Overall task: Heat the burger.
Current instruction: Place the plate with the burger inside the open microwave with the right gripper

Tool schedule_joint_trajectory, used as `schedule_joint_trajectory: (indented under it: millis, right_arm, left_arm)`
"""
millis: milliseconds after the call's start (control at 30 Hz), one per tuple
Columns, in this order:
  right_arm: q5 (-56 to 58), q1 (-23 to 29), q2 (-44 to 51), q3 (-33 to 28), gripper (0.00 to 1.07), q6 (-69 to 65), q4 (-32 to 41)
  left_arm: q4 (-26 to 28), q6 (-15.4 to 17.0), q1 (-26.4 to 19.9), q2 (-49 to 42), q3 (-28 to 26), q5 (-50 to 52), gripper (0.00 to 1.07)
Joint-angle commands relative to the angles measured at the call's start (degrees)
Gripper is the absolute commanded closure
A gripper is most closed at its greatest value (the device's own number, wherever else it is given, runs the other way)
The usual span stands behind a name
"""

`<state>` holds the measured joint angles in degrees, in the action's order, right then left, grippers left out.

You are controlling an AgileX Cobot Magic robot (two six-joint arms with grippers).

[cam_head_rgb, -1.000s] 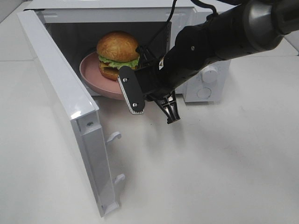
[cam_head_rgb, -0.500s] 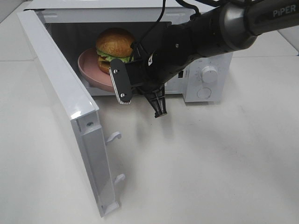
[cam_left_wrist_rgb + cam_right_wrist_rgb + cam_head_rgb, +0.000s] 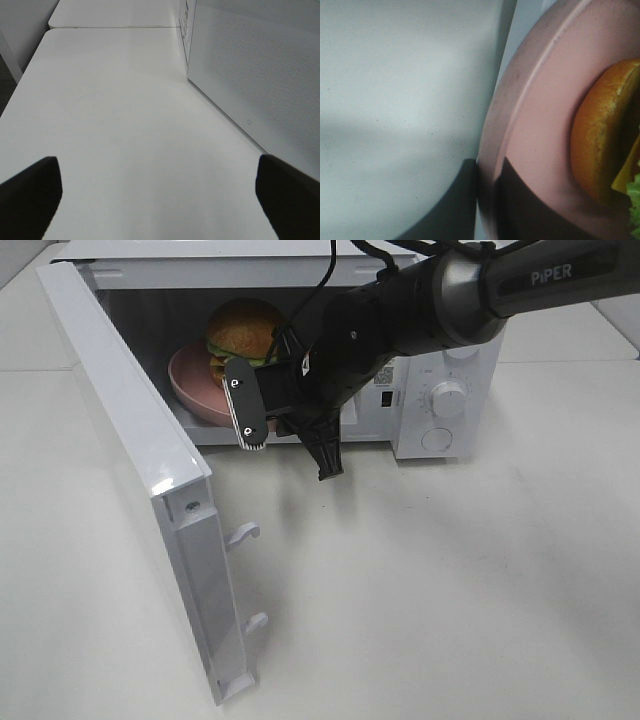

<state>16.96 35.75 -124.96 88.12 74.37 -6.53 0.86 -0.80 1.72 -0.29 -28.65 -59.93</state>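
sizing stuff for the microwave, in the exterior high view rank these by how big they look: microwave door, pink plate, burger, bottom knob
1. microwave door, also nearest the camera
2. pink plate, partly hidden
3. burger, partly hidden
4. bottom knob

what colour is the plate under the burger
The plate is pink, clearest in the right wrist view.

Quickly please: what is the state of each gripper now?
Left gripper: open, holding nothing.
Right gripper: closed on the plate rim.
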Motion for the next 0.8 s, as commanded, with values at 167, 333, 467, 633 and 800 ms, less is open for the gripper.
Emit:
schedule_joint_trajectory:
  millis: [167,333,467,633,800]
  right_arm:
    - [1.9,-0.3,-2.2,6.6,1.05,-7.0,-5.8]
    - [2.5,-0.3,-3.1,8.4,1.03,-9.1,-7.3]
    - [2.6,-0.3,-3.2,8.4,1.0,-9.0,-7.3]
    - [2.5,-0.8,-3.4,8.4,0.93,-9.1,-8.1]
    - [2.5,-1.0,-3.4,8.4,0.83,-10.5,-9.3]
  left_arm:
    - [0.2,-0.1,-0.2,-1.2,0.2,0.5,0.08]
    - [0.2,-0.1,-0.2,-1.2,0.2,0.5,0.08]
    - [0.2,-0.1,-0.2,-1.2,0.2,0.5,0.08]
    - [0.2,-0.1,-0.2,-1.2,0.2,0.5,0.08]
    - [0.2,-0.1,-0.2,-1.2,0.2,0.5,0.08]
